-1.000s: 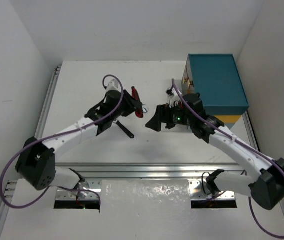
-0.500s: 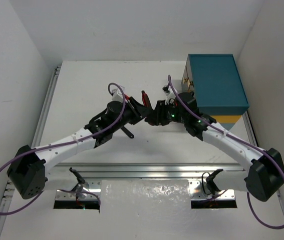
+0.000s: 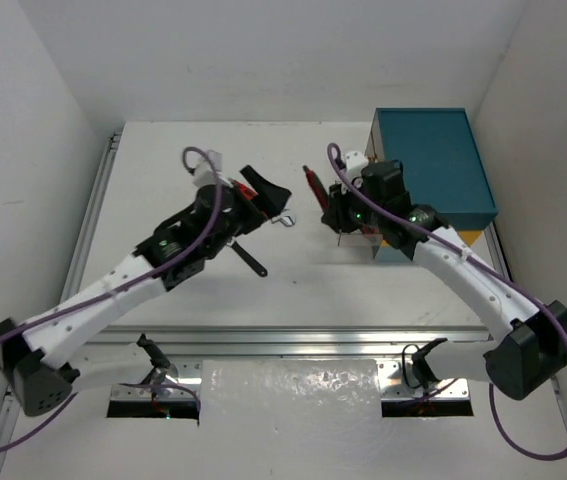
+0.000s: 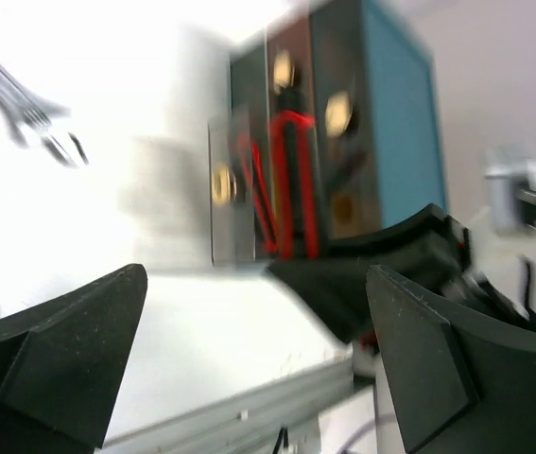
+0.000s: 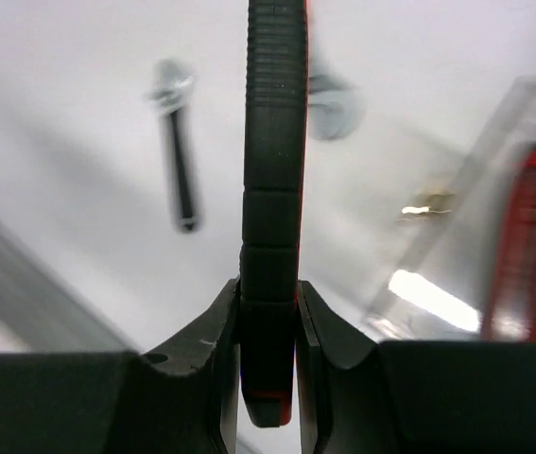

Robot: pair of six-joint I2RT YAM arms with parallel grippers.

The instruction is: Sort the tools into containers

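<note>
My right gripper [image 3: 329, 206] [image 5: 269, 295] is shut on the handle of a red-and-black utility knife [image 3: 312, 184] [image 5: 273, 170] and holds it above the table, just left of the teal box [image 3: 435, 165]. A clear drawer [image 5: 457, 246] [image 4: 233, 203] is pulled out of the box's front, and a red-and-black tool [image 4: 289, 180] [image 5: 525, 246] lies in it. My left gripper [image 3: 267, 196] [image 4: 256, 279] is open and empty, left of the right one. A red-handled wrench with a silver head [image 3: 284, 219] [image 4: 31, 113] lies on the table under it.
A dark thin tool [image 3: 252, 261] [image 5: 179, 165] lies on the white table [image 3: 303, 280] in front of the left gripper. Brass-coloured knobs [image 4: 337, 112] show on the box's drawers. White walls close in both sides, and a metal rail [image 3: 293, 340] runs along the near edge.
The utility knife passed from my left gripper to my right one. The left gripper opened and drew back to the left. The right gripper carried the utility knife up and toward the box.
</note>
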